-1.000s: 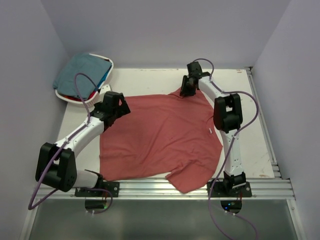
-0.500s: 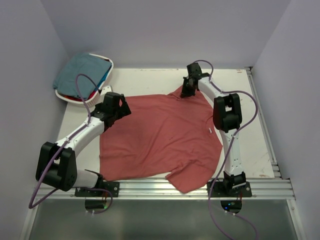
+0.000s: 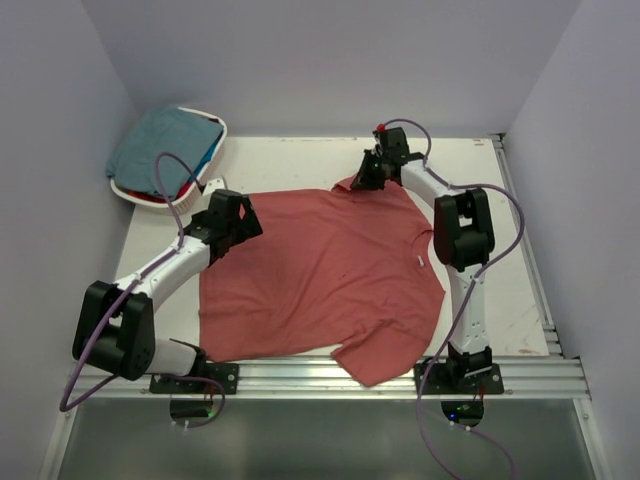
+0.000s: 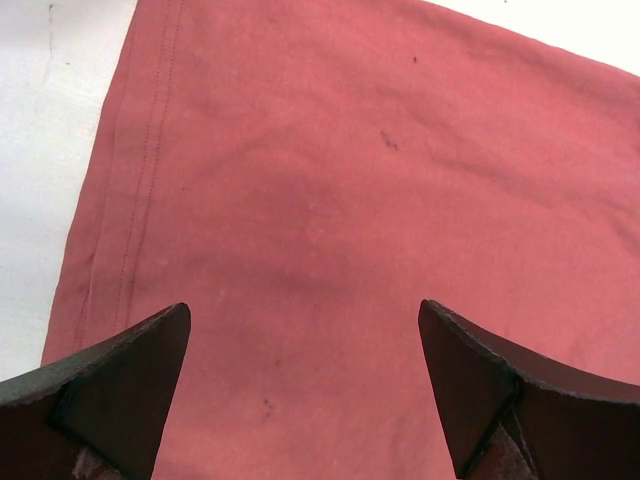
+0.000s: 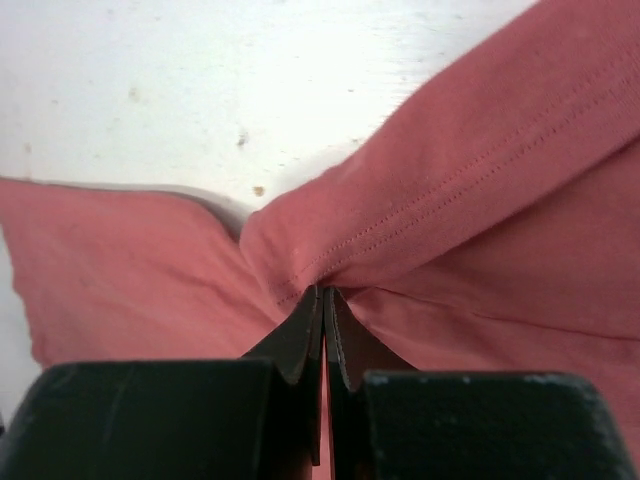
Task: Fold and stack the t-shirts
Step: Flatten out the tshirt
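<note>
The brick-red t-shirt (image 3: 320, 270) lies spread flat on the white table. My right gripper (image 3: 362, 181) is at its far edge, shut on a bunched fold of hemmed red cloth (image 5: 470, 200); in the right wrist view the fingertips (image 5: 322, 292) meet on the pinch. Over the shirt's far left corner my left gripper (image 3: 243, 215) hangs open. Its two dark fingers (image 4: 120, 380) stand wide apart above the flat cloth (image 4: 330, 180), holding nothing. The teal t-shirt (image 3: 165, 140) is heaped in the basket with bits of blue and red cloth under it.
The white oval basket (image 3: 221, 131) stands at the far left corner against the wall. An aluminium rail (image 3: 320, 375) runs along the near edge, and the shirt's near sleeve hangs over it. Walls close in on three sides. Bare table (image 3: 290, 160) shows behind the shirt.
The right gripper has shut on the shirt's far edge and drawn it a little to the left, bunching the cloth. The left arm has hardly moved.
</note>
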You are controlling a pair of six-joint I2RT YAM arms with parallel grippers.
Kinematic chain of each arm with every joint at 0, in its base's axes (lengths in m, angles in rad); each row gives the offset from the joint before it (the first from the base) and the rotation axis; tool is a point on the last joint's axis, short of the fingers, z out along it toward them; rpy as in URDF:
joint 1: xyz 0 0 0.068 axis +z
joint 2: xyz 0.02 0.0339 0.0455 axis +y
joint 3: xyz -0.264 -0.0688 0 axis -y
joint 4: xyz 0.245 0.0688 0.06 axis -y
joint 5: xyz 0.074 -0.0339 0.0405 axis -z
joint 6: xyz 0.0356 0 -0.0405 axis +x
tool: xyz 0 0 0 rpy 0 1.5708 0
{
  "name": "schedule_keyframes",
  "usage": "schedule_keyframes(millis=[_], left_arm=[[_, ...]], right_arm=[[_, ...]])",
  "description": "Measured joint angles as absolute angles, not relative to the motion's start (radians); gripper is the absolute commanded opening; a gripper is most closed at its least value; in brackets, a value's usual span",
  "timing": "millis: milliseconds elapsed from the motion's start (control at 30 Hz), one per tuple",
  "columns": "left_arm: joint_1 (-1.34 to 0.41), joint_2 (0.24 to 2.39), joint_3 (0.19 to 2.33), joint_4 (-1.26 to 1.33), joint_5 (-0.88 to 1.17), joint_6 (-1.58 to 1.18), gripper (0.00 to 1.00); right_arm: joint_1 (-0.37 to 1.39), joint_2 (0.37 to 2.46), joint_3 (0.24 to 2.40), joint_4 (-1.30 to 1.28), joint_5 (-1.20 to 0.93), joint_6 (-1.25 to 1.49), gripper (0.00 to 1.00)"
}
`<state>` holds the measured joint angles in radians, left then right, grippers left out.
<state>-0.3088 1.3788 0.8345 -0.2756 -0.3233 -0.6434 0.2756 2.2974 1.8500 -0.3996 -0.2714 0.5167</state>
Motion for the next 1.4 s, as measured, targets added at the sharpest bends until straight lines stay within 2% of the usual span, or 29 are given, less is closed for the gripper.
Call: schedule_keyframes(millis=[233,400,533,567,600,633,733,867,1100,1233,1400], left_arm=[[-0.309,1.392,0.818,-0.269,-0.318,-0.643,1.00],[-0.309,1.394,0.809,-0.267,-0.316,-0.643,1.00],[-0.309,1.394,0.803,-0.268,-0.311,-0.643,1.00],[-0.309,1.394,0.803,-0.267,-0.310,-0.643,1.00],[-0.309,1.394,0.802,-0.266,-0.309,-0.643,1.00],[-0.309,1.394,0.801,-0.263,-0.307,-0.643,1.00],[-0.309,1.394,0.790,-0.255,-0.301,-0.643,1.00],[-0.311,1.394,0.780,-0.248,-0.294,-0.643,1.00],[-0.327,1.394,0.756,-0.226,-0.287,-0.643,1.00],[-0.339,1.393,0.754,-0.213,-0.283,-0.640,1.00],[-0.360,1.372,0.733,-0.118,-0.237,-0.592,0.97]], right_arm=[[0.276,2.262,1.806,-0.221,-0.342,0.595,0.00],[0.276,2.392,2.003,-0.172,-0.350,0.662,0.00],[0.275,2.489,2.062,-0.124,-0.305,0.730,0.00],[0.275,2.498,2.061,-0.114,-0.299,0.740,0.04],[0.274,2.507,2.045,-0.083,-0.286,0.759,0.23],[0.274,2.513,2.025,-0.049,-0.273,0.784,0.51],[0.269,2.516,1.959,0.067,-0.261,0.848,0.68],[0.249,2.516,1.839,0.364,-0.294,0.969,0.73],[0.177,2.528,1.612,0.863,-0.347,1.193,0.75],[0.139,2.529,1.567,1.088,-0.368,1.293,0.75],[0.117,2.498,1.489,1.219,-0.422,1.348,0.77]])
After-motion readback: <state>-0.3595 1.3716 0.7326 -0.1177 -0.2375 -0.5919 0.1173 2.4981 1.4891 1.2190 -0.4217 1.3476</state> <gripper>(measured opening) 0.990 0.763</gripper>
